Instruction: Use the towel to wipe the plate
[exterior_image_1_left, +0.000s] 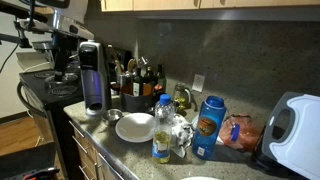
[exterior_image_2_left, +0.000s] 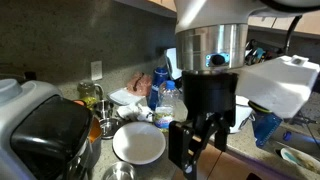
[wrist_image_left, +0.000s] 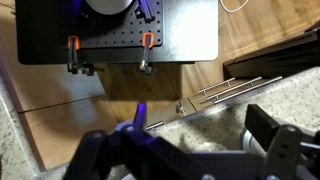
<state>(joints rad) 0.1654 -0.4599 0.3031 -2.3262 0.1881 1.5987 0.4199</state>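
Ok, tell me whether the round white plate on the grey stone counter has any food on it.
No, the round white plate shows a bare white surface with nothing lying on it.

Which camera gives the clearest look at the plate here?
Best is an exterior view where the plate lies near and large, its round rim in sight. In an exterior view from farther off the plate is small, beside a bottle. The wrist view does not show it.

The tool hangs down at a slight tilt from the thick, pale wrist. In the wrist view its fingers stand wide apart, empty.
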